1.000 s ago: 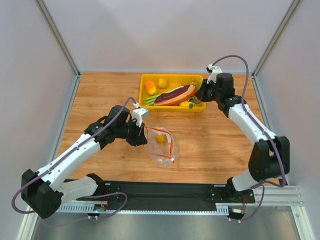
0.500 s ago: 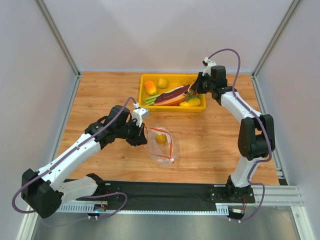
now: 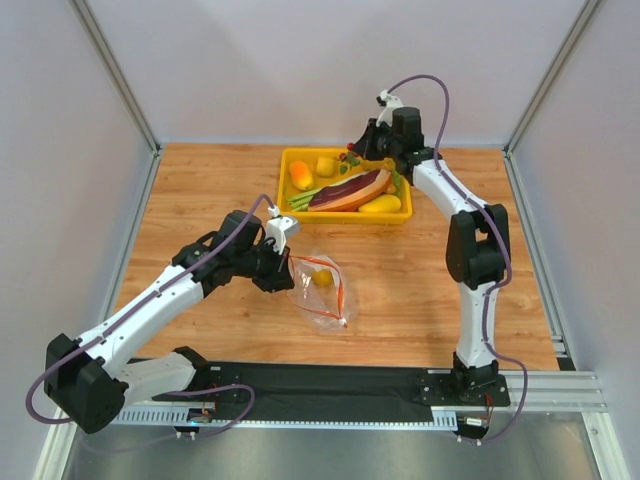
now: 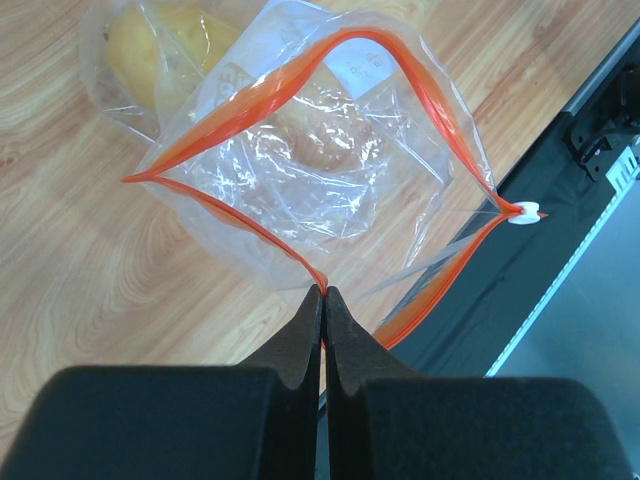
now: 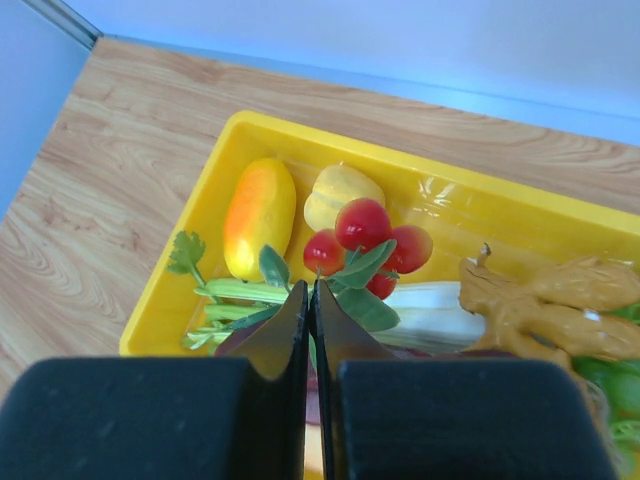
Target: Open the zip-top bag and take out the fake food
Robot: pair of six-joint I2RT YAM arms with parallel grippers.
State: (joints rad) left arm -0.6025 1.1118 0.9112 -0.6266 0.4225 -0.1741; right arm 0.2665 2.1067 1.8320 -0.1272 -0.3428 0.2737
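Note:
The zip-top bag [image 3: 322, 292] lies open on the table, its red-orange strip [image 4: 395, 60] spread wide and the white slider [image 4: 524, 213] at one end. A small yellow fruit [image 4: 150, 40] sits inside it, seen too in the top view [image 3: 322, 277]. My left gripper [image 3: 283, 262] is shut on the strip's left side [image 4: 324, 290]. My right gripper [image 3: 360, 157] is shut on the stem of a sprig of red berries with green leaves [image 5: 368, 238], held above the yellow tray [image 3: 292, 155]. The maroon meat slice [image 3: 350, 188] lies in the tray.
The tray [image 5: 450, 195] also holds an orange-yellow fruit [image 5: 258, 215], a pale yellow piece [image 5: 340, 190], a green-and-white leek [image 5: 440, 310], a tan knobbly piece [image 5: 545, 305] and a yellow mango-like piece [image 3: 383, 204]. White walls stand close behind the tray. A black rail runs along the near edge.
My right gripper has swung from the tray's right end to the left and back, carrying the berry sprig over the tray's far side. The left arm and bag have barely moved.

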